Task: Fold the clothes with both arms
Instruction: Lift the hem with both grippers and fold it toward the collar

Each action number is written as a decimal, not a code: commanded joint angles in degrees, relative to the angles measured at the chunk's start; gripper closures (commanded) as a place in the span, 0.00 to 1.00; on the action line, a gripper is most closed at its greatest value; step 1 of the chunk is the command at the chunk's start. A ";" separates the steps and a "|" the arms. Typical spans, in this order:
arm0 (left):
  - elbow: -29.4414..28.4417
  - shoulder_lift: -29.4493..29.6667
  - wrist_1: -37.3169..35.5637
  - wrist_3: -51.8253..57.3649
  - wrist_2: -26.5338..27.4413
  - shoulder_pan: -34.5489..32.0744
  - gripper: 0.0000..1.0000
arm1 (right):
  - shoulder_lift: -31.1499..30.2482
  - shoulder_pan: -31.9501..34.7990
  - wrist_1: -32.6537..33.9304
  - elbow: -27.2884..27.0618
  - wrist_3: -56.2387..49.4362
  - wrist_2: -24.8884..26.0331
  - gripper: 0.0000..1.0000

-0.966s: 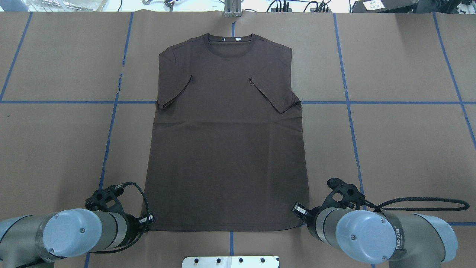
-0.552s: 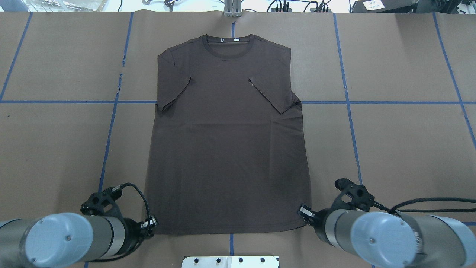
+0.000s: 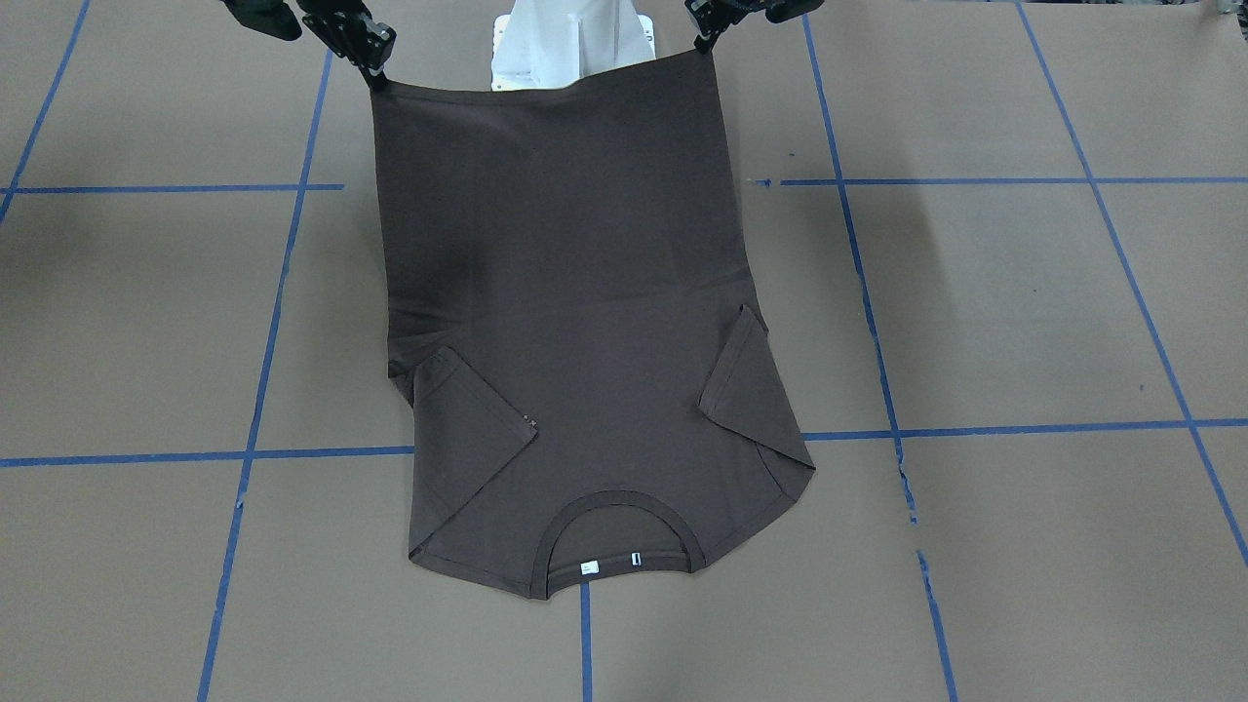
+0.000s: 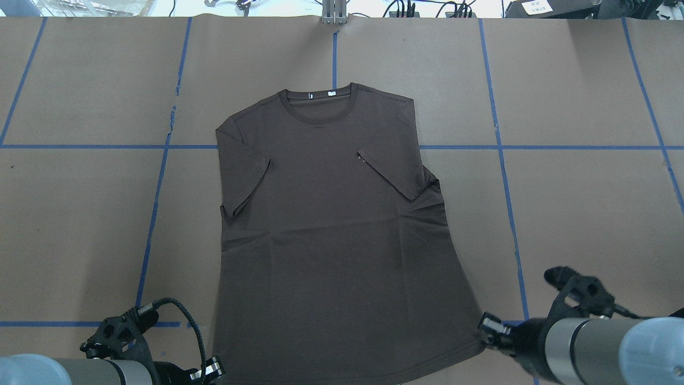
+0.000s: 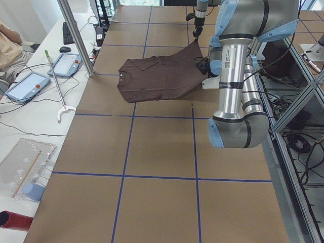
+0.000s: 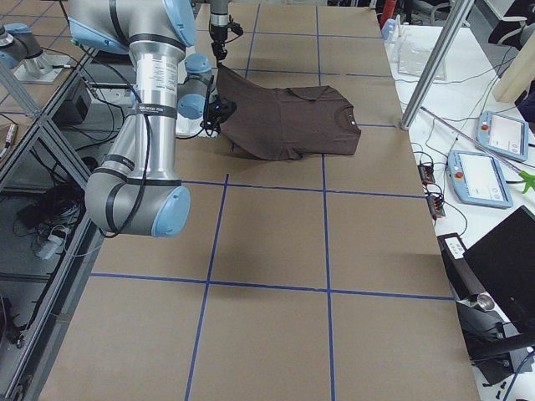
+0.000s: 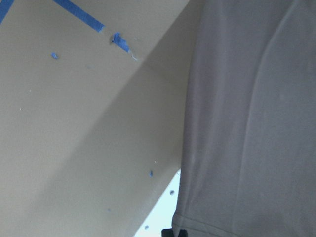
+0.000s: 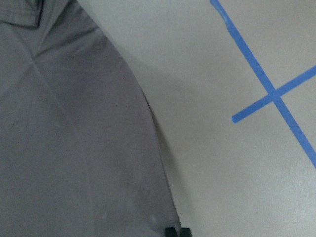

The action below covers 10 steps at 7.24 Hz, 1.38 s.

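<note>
The T-shirt (image 3: 575, 292), lengthwise straight ahead, is clamped at its hem corners by left gripper (image 3: 704, 41) and right gripper (image 3: 375, 76).

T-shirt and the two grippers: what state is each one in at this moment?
T-shirt: front up, both sleeves folded inward, hem end lifted, collar end lying on the table.
left gripper: jaws shut on one hem corner.
right gripper: jaws shut on the other hem corner.

the t-shirt (image 4: 331, 240) is matt cloth, the table cover (image 4: 588, 214) matt paper, the left arm (image 5: 234, 76) smooth metal.
</note>
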<state>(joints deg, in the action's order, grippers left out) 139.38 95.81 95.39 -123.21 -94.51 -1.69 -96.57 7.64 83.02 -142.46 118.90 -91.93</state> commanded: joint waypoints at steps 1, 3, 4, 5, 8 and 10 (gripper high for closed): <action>-0.24 4.17 -1.34 11.06 -0.15 -10.36 1.00 | 10.00 15.21 4.58 3.91 -6.70 -8.30 1.00; -9.69 10.94 -2.49 22.52 -4.43 -23.65 1.00 | 31.79 25.02 15.38 20.73 -14.44 -11.78 1.00; -15.92 12.80 -1.44 27.27 -4.45 -28.23 1.00 | 34.50 28.28 15.25 27.87 -21.71 -11.78 1.00; -22.25 15.69 0.66 31.23 -4.45 -32.45 1.00 | 36.26 30.66 15.25 33.34 -27.52 -11.87 1.00; -44.98 22.72 14.25 37.59 -4.28 -41.26 1.00 | 48.22 37.25 -1.80 61.69 -29.43 -15.28 1.00; -58.38 24.94 25.59 38.65 -3.75 -43.03 1.00 | 55.58 39.12 -7.69 75.87 -31.00 -16.71 1.00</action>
<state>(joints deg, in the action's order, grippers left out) 89.69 119.09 114.10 -85.62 -98.51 -43.20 -45.56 45.47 79.06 -75.68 88.79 -107.85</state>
